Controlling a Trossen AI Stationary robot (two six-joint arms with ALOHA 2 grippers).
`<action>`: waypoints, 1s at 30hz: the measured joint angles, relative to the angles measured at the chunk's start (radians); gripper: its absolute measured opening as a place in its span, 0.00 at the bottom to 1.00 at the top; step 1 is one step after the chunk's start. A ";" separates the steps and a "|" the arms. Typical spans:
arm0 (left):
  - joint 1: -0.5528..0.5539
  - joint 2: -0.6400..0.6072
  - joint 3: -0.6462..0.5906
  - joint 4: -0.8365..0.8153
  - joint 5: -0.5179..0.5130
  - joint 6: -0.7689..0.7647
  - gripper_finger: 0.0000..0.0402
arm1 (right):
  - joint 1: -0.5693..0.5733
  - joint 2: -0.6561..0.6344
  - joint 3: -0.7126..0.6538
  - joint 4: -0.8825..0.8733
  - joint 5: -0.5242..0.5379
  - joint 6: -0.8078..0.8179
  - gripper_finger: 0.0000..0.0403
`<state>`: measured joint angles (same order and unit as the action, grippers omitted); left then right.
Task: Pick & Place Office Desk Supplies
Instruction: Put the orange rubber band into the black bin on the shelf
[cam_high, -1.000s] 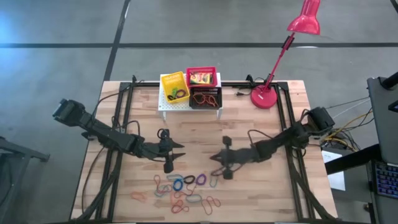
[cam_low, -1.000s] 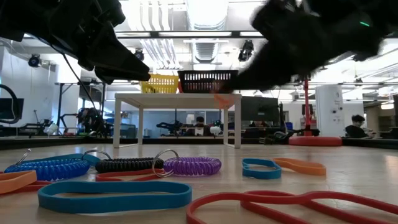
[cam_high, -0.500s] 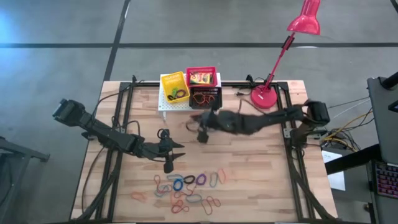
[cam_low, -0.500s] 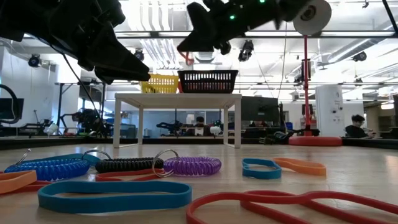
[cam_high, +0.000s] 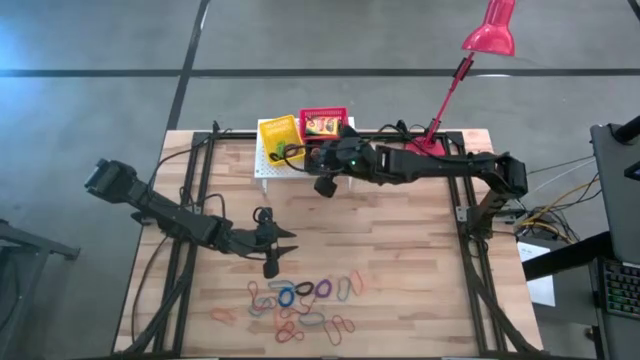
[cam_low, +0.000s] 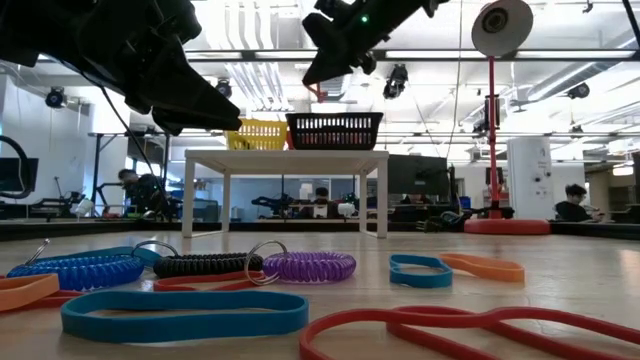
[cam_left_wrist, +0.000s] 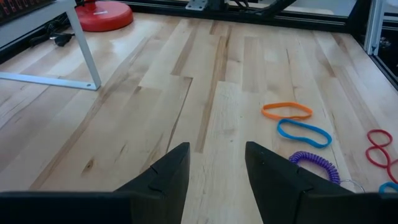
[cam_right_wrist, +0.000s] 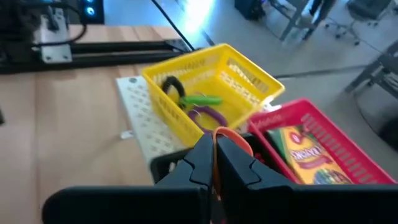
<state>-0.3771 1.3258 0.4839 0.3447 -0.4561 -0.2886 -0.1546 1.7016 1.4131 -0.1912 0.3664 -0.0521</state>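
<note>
Several elastic loops lie on the wooden table near its front; the left wrist view shows an orange loop, a blue one and a purple coil. My left gripper hovers open just behind them. My right gripper is high over the baskets at the far edge, shut on an orange loop. The yellow basket holds a few loops. A crayon box lies in the red basket. My right gripper pinches the orange loop between its two shut fingertips; a curved bit of the band pokes out past them. The fingers slant down toward the far left. The loop is lifted clear, and a short piece hangs below the fingertips, above the baskets.
The baskets stand on a white raised stand, with a black basket next to the yellow one. A red desk lamp stands at the far right. Bare wood lies between the stand and the loops.
My right gripper has risen from the loops near the table's front and swung toward the far edge, carrying the orange loop up over the baskets; it has stayed shut.
</note>
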 joint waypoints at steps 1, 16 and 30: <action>0.000 0.000 0.000 0.000 0.000 0.000 0.41 | -0.005 0.000 0.002 -0.011 0.000 0.001 0.02; 0.000 0.000 0.000 0.000 0.000 0.000 0.41 | -0.050 0.002 -0.053 -0.014 0.000 0.037 0.20; 0.000 0.000 -0.001 0.001 0.000 -0.001 0.41 | -0.056 -0.054 -0.044 -0.015 0.000 0.044 0.48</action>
<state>-0.3771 1.3258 0.4831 0.3458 -0.4561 -0.2892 -0.2106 1.6472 1.3693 -0.2065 0.3660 -0.0077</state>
